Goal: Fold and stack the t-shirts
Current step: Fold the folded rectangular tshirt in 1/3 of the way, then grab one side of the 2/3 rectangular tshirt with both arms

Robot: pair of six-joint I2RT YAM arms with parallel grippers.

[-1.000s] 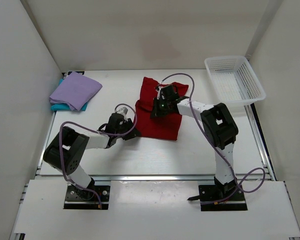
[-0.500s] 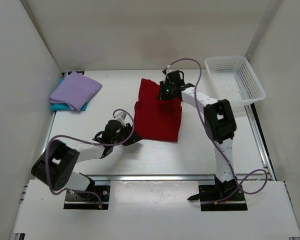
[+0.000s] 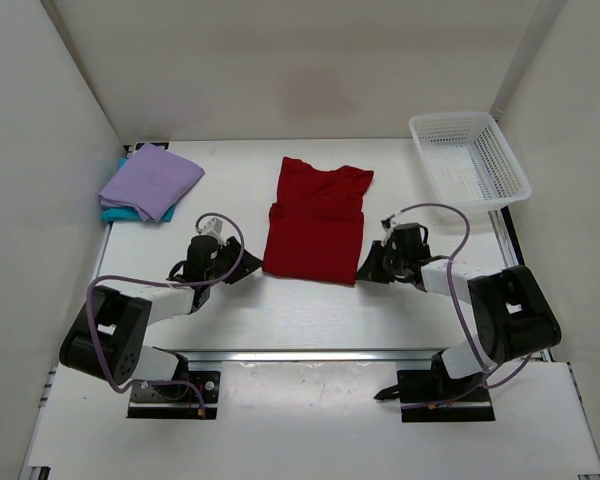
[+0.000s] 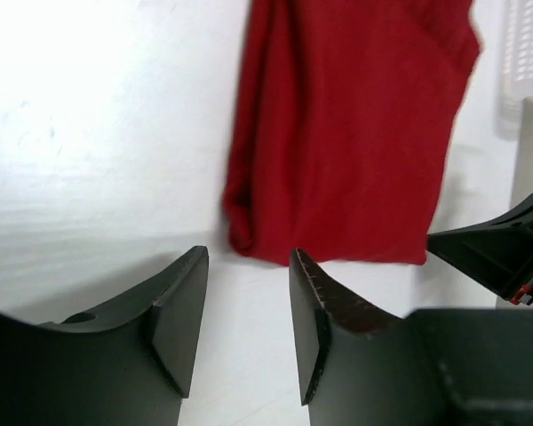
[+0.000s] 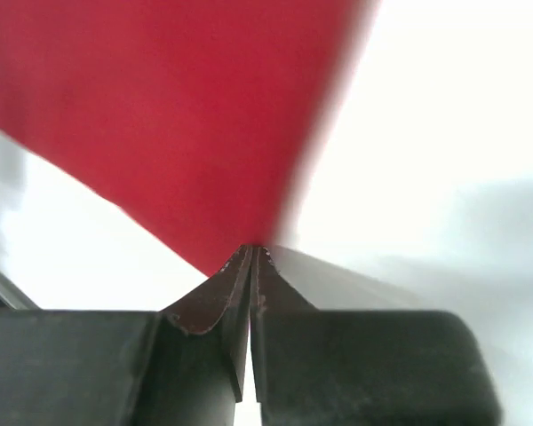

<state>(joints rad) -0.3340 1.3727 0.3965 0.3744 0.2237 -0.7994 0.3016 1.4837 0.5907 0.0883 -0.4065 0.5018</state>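
Item: dark red t-shirt (image 3: pixel 315 225), one of three. It lay flat near the middle of the table (image 3: pixel 310 315), collar towards the far wall, sleeves turned in, so that it formed a rough upright rectangle. Lavender t-shirt (image 3: pixel 152 178) lay folded on top of the teal t-shirt (image 3: pixel 113 212) at the far left, well apart from the red one. White mesh basket (image 3: pixel 458 117) stood at the far right.

Handling, as judged: thin, limp knit cloth, very light, with no stiffness to hold a shape. It would sag and crease between any two holds and drag on the tabletop rather than slide cleanly. Not fragile.

Best hold, as judged: the two near hem corners, pinched through all layers together and lifted evenly.

Left gripper (image 4: pixel 247 293): released, jaws apart with nothing between them, low on the table just short of the near-left hem corner.

Right gripper (image 5: pixel 250 266): clenched, tips meeting at the near-right corner. Whether any hem was pinched between them could not be told.
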